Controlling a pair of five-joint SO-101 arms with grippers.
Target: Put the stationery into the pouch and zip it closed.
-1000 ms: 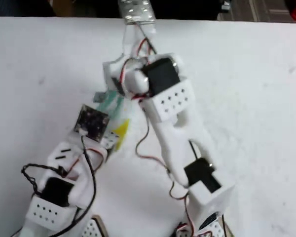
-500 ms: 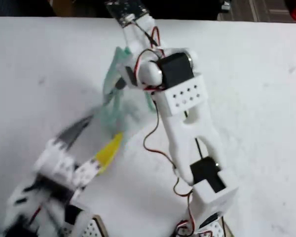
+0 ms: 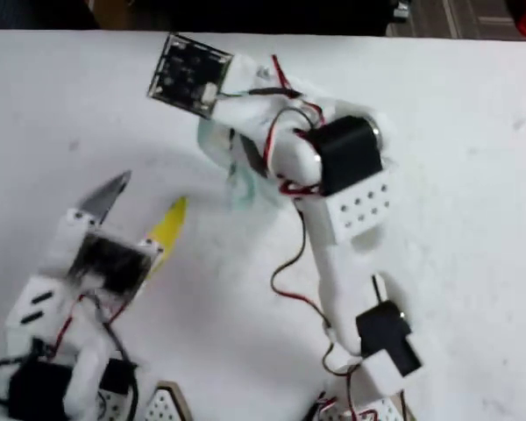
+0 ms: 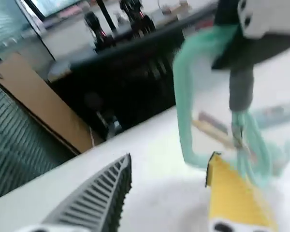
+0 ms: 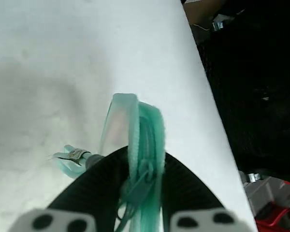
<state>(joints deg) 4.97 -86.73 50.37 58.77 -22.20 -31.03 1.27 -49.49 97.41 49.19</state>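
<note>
Most of the pouch (image 3: 238, 180) is hidden from above: the right arm's wrist and its red wires (image 3: 285, 88) lie across it, so just a smear of teal shows past them on the white counter (image 3: 456, 132). The right wrist view shows it plainly, a teal-edged clear pouch (image 5: 135, 125) standing on edge with the right claw (image 5: 142, 159) clenched on it, one dark finger (image 5: 99, 179) on either side. A small teal tab with a metal bit (image 5: 73, 155) sticks out beside the pouch; whether it is the zip pull is hard to make out. In the left wrist view the pouch (image 4: 181, 96) hangs blurred, and a pale stick-like thing (image 4: 212, 131) shows through its clear side, too soft to name. Whether the pouch's lower end touches the counter cannot be told. The left claw (image 3: 140, 209) sits near the pouch but apart from it, released and holding nothing, its grey finger (image 4: 99, 193) and yellow finger (image 4: 237, 200) spread wide and pointing toward the pouch. Beyond the pouch the counter ends at a dark room, where a brown board (image 4: 34, 104) leans off to one side.
</note>
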